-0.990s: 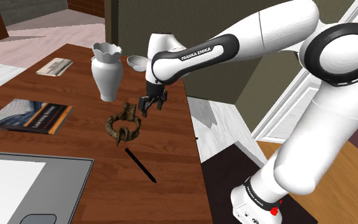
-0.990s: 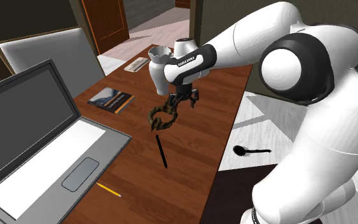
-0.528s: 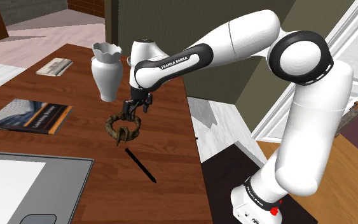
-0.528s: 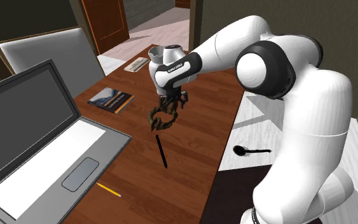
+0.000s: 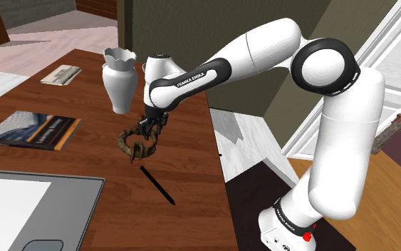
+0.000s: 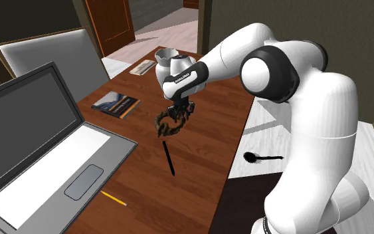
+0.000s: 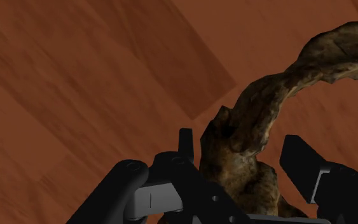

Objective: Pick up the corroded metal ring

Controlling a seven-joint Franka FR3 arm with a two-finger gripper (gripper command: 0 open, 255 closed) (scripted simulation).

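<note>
ring (image 7: pixel 247 146) 1 | vase (image 5: pixel 120 85) 1 | book (image 5: pixel 31 130) 1 | booklet (image 5: pixel 60 74) 1 | pen (image 5: pixel 157 185) 1 | pencil (image 6: pixel 113 198) 1

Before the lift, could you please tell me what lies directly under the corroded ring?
Brown wooden tabletop shows beneath and through the ring. The claw straddles one side of it, hiding the wood just there.

The desk (image 5: pixel 191 153) is showing reddish-brown wood with visible grain, smooth and giving off a soft sheen. The ring (image 7: pixel 244 149) is looking properly crusty: rough, pitted, lumpy, mottled brown and ochre, totally matt, like badly rusted metal. The fingers (image 7: pixel 302 164) are coming across as matt black. The white vase (image 5: pixel 120 82) is looking smooth and glossy, and the white shell of the arm (image 5: pixel 263 44) is shining too.
</note>
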